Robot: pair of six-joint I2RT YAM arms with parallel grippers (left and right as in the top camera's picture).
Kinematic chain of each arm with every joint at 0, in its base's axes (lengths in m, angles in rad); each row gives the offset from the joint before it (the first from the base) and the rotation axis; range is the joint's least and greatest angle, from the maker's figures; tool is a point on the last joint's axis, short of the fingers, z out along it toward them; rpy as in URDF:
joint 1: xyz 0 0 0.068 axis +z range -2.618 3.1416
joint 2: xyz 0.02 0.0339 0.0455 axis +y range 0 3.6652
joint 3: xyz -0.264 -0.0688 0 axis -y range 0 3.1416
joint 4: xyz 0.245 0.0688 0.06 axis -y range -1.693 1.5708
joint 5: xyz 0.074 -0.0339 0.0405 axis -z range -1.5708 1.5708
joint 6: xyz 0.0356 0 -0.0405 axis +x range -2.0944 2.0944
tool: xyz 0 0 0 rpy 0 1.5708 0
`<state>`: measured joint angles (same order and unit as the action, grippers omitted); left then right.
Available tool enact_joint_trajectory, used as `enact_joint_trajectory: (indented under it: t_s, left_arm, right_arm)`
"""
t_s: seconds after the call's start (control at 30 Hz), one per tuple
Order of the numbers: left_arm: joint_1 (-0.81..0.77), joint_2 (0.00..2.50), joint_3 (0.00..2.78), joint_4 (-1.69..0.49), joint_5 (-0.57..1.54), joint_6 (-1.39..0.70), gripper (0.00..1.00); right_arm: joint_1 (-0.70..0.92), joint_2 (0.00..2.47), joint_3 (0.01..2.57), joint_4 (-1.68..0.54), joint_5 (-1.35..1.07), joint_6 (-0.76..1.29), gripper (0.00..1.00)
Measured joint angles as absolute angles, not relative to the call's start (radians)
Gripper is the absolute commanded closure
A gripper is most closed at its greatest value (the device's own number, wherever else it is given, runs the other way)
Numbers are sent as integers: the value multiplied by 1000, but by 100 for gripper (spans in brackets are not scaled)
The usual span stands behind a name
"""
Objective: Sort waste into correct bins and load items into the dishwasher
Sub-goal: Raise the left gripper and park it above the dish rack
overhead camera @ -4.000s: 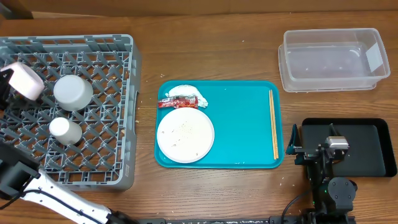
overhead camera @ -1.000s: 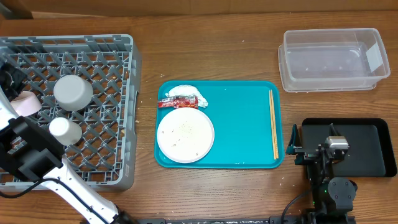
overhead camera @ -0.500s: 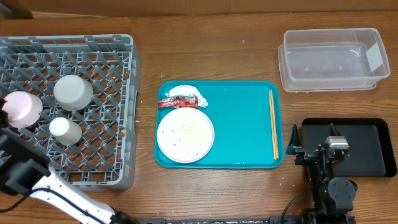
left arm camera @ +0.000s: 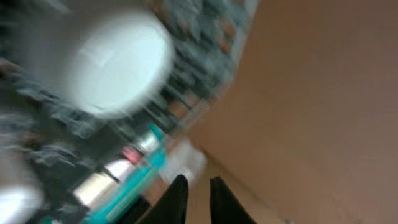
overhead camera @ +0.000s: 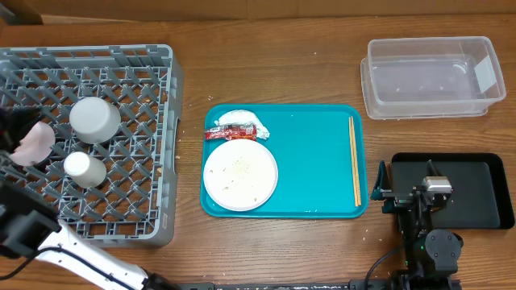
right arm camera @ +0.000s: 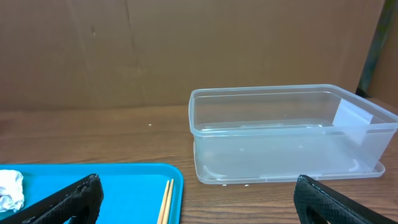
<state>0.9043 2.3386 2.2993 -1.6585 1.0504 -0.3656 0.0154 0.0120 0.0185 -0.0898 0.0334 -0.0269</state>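
The grey dish rack (overhead camera: 137, 201) holds an upturned grey-blue bowl (overhead camera: 94, 119) and a white cup (overhead camera: 84, 169). A white-pink bowl (overhead camera: 37, 142) lies tilted at its left side, below my left gripper (overhead camera: 12, 125). The blurred left wrist view shows the left fingers (left arm camera: 199, 186) almost together with nothing between them. The white plate (overhead camera: 240, 175) with rice crumbs (overhead camera: 239, 165), the napkin (overhead camera: 242, 122), the red wrapper (overhead camera: 219, 133) and the chopsticks (overhead camera: 355, 161) lie on the teal tray (overhead camera: 314, 169). My right gripper (overhead camera: 381, 192) is open and empty (right arm camera: 199, 199).
The clear tub (overhead camera: 431, 76) stands at the back right and also shows in the right wrist view (right arm camera: 280, 134). The black tray (overhead camera: 476, 193) lies under the right arm. The chopsticks (right arm camera: 166, 202) and the napkin (right arm camera: 9, 190) show low in the right wrist view.
The white-pink bowl has come down from the rack's far-left part to beside the cup and now lies tilted. The left arm has shifted at the left edge. The right arm is still.
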Motion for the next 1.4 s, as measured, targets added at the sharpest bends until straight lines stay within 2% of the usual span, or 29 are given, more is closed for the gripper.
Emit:
enact_joint_trajectory:
  t_s: [0.1, 0.13, 0.2, 0.23, 0.27, 0.47, 0.53, 0.63, 0.7, 0.83, 0.97, 1.23, 1.4]
  left_arm:
    - [830, 2339, 2299, -1684, 1162, -305, 60]
    - [802, 2339, 2299, -1684, 1187, -286, 53]
    - [731, 2337, 2299, -1686, 1232, -251, 33]
    - [698, 2336, 2299, -1686, 1246, -242, 26]
    - [659, 2333, 2299, -1686, 1259, -231, 23]
    - [411, 2277, 2299, -1686, 1275, -115, 20]
    - [321, 2244, 2299, -1686, 1222, -85, 16]
    - [167, 2189, 2299, -1687, 1072, -57, 5]
    - [64, 2167, 2299, -1687, 957, -56, 5]
    - [-165, 2162, 2299, -1655, 640, -144, 0]
    - [-364, 2162, 2299, -1595, 356, -290, 0]
    - [-614, 2162, 2299, -1404, 150, -421, 0]
    - [-723, 2162, 2299, -1386, 14, -470, 0]
  right_arm:
    - [15, 12, 19, -89, 33, -27, 0]
    - [16, 12, 19, -89, 33, -27, 0]
    - [15, 12, 19, -89, 33, -27, 0]
    - [16, 12, 19, -88, 34, -26, 0]
    - [15, 12, 19, -89, 33, -27, 0]
    - [15, 12, 19, -89, 33, -27, 0]
    - [16, 12, 19, -89, 33, -27, 0]
    - [15, 12, 19, -89, 33, -27, 0]
    - [15, 12, 19, -89, 33, -26, 0]
    - [15, 12, 19, -89, 33, -27, 0]
    - [16, 12, 19, -89, 33, -27, 0]
    - [16, 12, 19, -89, 33, -27, 0]
    - [16, 12, 19, -89, 34, -27, 0]
